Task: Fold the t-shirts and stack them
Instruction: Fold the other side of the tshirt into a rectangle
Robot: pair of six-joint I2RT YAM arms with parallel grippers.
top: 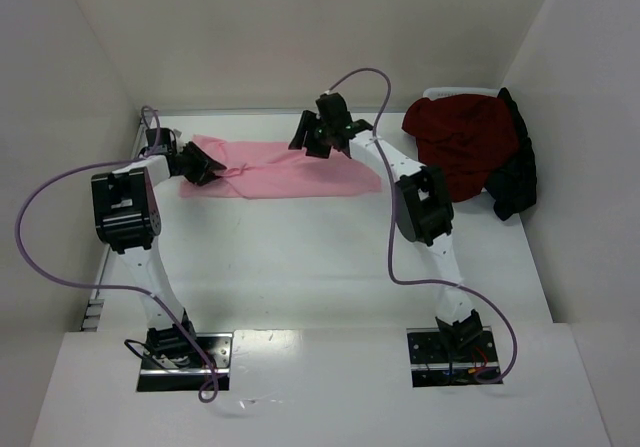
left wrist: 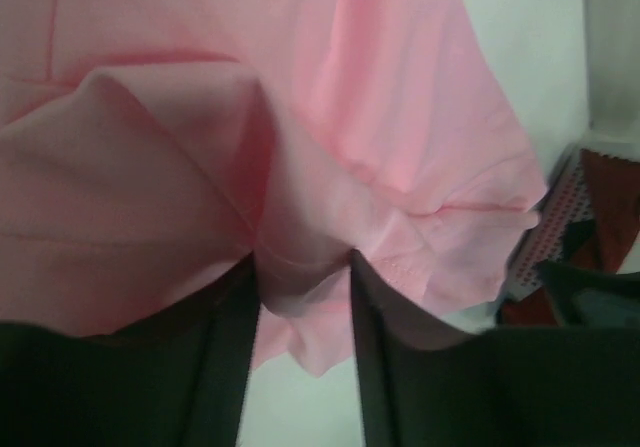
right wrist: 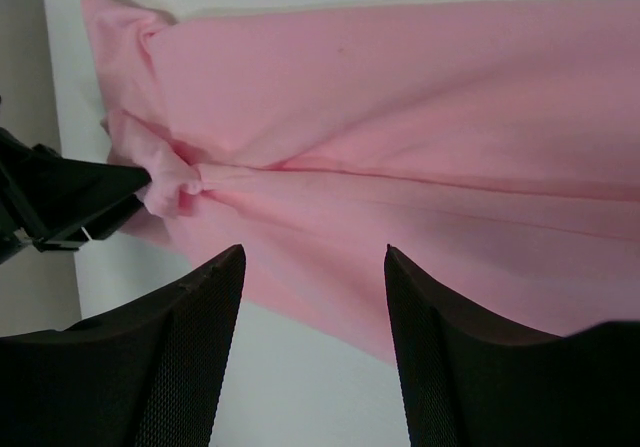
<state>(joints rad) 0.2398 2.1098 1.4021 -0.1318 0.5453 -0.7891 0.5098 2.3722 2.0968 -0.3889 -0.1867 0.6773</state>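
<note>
Top external view first, and we have the pink t-shirt (top: 285, 172) stretched out as a long band across the far part of the table (top: 300, 267). The left gripper (top: 205, 170) is at the pink t-shirt's left end, and the right gripper (top: 322, 139) is at its far edge, about midway along.

Over to the left wrist view: we see two dark fingers (left wrist: 215, 367) closing on a bunched fold of the pink t-shirt. The cloth lies in the gap between them, with creases fanning out from there. That one does not have a firm hold on the fabric yet.

Right wrist view now: fingers (right wrist: 190, 347) spread wide with nothing between them, the pink t-shirt lying beyond the tips. We cannot tell whether they touch it.

To the right of the pink t-shirt and apart from it, the maroon t-shirt (top: 465, 147) sits in a heap, with the black t-shirt (top: 520, 177) touching its right side.
</note>
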